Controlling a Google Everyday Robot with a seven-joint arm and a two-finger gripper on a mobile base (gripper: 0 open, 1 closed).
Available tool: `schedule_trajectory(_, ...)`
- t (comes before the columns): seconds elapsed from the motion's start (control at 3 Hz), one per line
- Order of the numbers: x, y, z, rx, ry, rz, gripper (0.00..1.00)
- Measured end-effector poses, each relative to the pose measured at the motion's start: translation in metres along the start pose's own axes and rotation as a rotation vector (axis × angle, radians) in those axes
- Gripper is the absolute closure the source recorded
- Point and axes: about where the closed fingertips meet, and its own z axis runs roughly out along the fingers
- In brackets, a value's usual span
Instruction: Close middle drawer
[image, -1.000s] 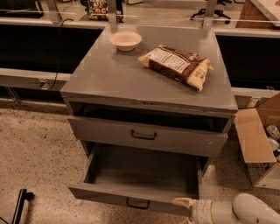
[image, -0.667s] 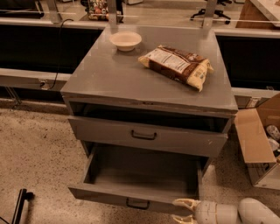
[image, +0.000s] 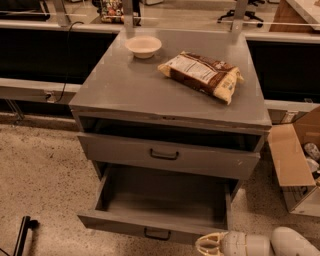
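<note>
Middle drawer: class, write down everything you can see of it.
The middle drawer is a wide, shallow grey box, metal by its look, with a plain flat front and a small black loop handle at centre. It stands pulled far out, level, with nothing seen inside. The robot's hand is by the front's lower right end; contact is unclear.

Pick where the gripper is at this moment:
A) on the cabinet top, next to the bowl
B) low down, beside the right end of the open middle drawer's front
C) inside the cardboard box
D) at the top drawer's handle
B: the gripper is at the bottom edge of the view, beside the right end of the front of the middle drawer, which stands pulled far out.
</note>
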Motion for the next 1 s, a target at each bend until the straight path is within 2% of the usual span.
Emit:
schedule_trajectory(0.33, 0.003, 0.002, 0.003, 0.001, 0.016, 0.015, 1.00)
schedule_trajectory(0.67, 0.029, 0.013, 0.016, 0.018, 0.063, 0.067, 1.00)
schedule_trajectory(1.0, 0.045, 0.013, 0.030, 0.085, 0.111, 0.079, 1.00)
